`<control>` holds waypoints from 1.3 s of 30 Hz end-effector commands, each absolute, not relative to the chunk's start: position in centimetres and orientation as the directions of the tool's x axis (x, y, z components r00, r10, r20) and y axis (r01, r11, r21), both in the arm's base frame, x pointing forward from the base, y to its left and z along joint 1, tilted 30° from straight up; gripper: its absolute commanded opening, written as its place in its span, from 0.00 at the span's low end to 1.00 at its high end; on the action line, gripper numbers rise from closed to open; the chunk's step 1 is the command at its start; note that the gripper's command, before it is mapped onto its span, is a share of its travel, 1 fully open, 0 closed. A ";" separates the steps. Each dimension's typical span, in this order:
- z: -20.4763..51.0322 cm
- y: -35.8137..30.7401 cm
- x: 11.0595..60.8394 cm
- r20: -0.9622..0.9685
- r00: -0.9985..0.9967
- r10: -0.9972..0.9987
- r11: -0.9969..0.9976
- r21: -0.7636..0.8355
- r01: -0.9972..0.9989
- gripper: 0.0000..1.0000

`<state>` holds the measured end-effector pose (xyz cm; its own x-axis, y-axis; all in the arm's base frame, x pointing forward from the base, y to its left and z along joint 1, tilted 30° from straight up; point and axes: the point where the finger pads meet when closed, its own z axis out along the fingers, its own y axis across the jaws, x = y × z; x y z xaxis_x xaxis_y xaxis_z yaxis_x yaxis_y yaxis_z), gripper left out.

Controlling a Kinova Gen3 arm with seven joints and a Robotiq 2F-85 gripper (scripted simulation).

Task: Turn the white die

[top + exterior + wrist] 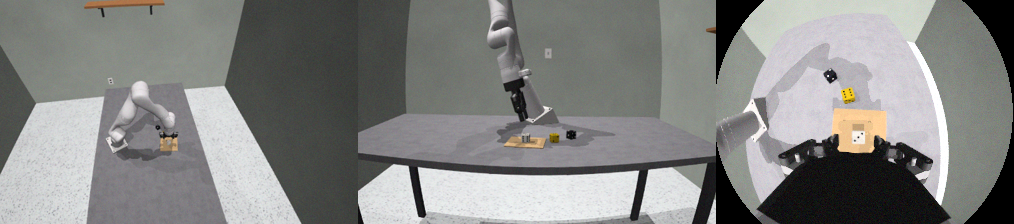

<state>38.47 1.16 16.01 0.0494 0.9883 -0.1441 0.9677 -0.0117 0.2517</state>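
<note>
The white die (526,137) sits on the tan mat (525,142) on the grey table. It also shows in the wrist view (859,139) on the mat (859,131), between my two fingers in the picture. In the top view the die (169,142) is a small pale spot on the mat (169,146). My gripper (521,116) hangs tilted above the mat, well clear of the die, open and empty. Its fingers frame the die in the wrist view (857,149). The die's top face shows three pips.
A yellow die (554,137) lies just right of the mat, and a black die (571,134) lies further right; both show in the wrist view beyond the mat (849,95) (831,76). The arm's base (545,116) stands behind the mat.
</note>
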 end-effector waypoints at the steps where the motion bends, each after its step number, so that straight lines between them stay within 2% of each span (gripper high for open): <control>1: 16.0 1.9 38.5 -0.157 0.033 0.987 0.008 0.254 0.967 0.67; 27: 16.1 2.0 38.6 -0.194 0.043 0.980 0.009 0.259 0.966 0.67; 39: 15.6 2.1 38.5 -0.330 0.078 0.941 0.005 0.244 0.970 0.67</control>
